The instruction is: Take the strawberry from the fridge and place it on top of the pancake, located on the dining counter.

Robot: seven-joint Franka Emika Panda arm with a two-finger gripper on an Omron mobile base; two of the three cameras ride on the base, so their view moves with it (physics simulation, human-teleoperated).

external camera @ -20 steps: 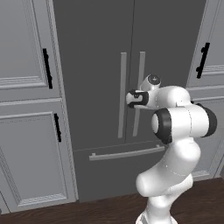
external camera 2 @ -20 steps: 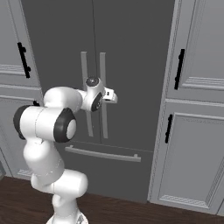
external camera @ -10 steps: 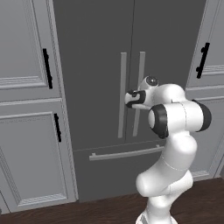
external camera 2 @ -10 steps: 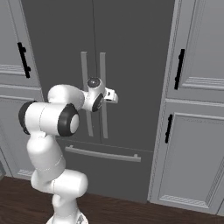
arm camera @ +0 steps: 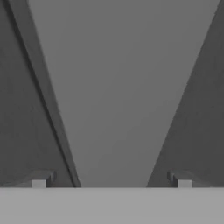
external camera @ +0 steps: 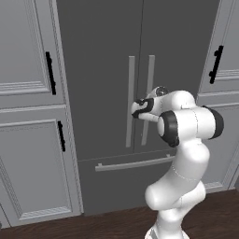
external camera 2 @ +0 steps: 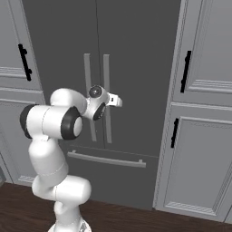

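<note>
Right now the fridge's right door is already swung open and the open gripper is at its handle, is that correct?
Not quite: both doors of the fridge are shut, as the left base view shows. The gripper is indeed open, with a pale handle between its fingertips.

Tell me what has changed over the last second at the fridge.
The gripper has crept closer to the fridge's right door handle, jaws open astride the bar, gripping nothing. The elbow swung slightly inward. Both doors stayed shut; the base stayed put.
</note>
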